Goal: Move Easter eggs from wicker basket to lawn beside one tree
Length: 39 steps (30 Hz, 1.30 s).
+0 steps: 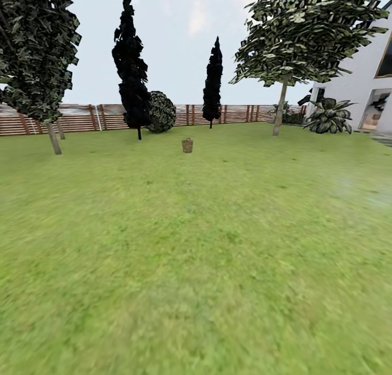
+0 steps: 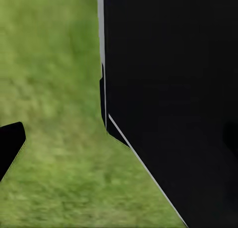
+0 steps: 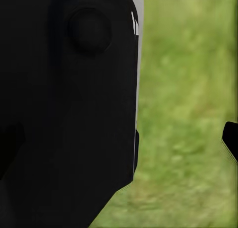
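the small brown wicker basket [image 1: 187, 145] stood far off at 12 o'clock on the patchy green lawn [image 1: 196, 266], no egg yet visibly removed, and neither gripper's state could be told.

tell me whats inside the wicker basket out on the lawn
From the head view the wicker basket stands far off on the lawn, too small to see into. Its woven wall hides the inside, so no eggs can be made out.

From the head camera we look forward across the lawn [image 1: 196, 255] toward the distant fence [image 1: 81, 119]; each wrist camera sits close against a black body, possibly the robot's own, facing blurred grass; all three views share only that lawn.
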Available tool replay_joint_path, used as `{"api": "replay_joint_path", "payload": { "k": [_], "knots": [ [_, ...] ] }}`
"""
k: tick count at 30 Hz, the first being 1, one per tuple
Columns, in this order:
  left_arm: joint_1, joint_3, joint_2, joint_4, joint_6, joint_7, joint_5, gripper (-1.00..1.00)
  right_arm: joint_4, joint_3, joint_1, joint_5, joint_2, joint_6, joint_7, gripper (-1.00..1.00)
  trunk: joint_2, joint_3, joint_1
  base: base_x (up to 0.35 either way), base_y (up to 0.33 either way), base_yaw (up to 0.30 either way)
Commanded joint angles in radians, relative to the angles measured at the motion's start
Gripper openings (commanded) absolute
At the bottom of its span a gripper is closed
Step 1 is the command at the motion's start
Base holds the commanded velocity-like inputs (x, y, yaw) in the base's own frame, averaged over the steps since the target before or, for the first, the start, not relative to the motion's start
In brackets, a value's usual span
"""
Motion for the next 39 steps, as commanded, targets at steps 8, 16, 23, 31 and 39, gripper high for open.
{"api": "replay_joint_path", "payload": {
  "k": [8, 16, 23, 31, 39],
  "knots": [
    [0.001, 0.000, 0.000, -0.002, 0.000, -0.001, 0.000, 1.00, 0.003, 0.000, -0.001, 0.001, 0.000, -0.003, 0.000, 1.00, 0.000, -0.001, 0.001, 0.337, 0.000, -0.054],
    [0.001, 0.000, 0.000, -0.002, 0.000, -0.001, 0.000, 1.00, 0.004, 0.000, -0.001, 0.001, 0.000, -0.003, 0.000, 1.00, 0.000, -0.001, 0.001, 0.337, 0.000, -0.176],
    [0.001, 0.000, 0.000, -0.002, 0.000, -0.001, 0.000, 1.00, 0.004, 0.000, -0.001, 0.001, 0.000, -0.003, 0.000, 1.00, 0.000, -0.001, 0.001, 0.337, 0.000, -0.013],
    [0.001, 0.000, 0.000, -0.002, 0.000, -0.001, 0.000, 1.00, 0.004, 0.000, -0.001, 0.001, 0.000, -0.003, 0.000, 1.00, 0.000, -0.001, 0.001, 0.337, 0.000, 0.000],
    [0.001, 0.000, 0.000, -0.002, 0.000, -0.001, 0.000, 1.00, 0.004, 0.000, -0.001, 0.001, 0.000, -0.003, 0.000, 1.00, 0.000, -0.001, 0.001, 0.337, 0.000, 0.000]
  ]
}}
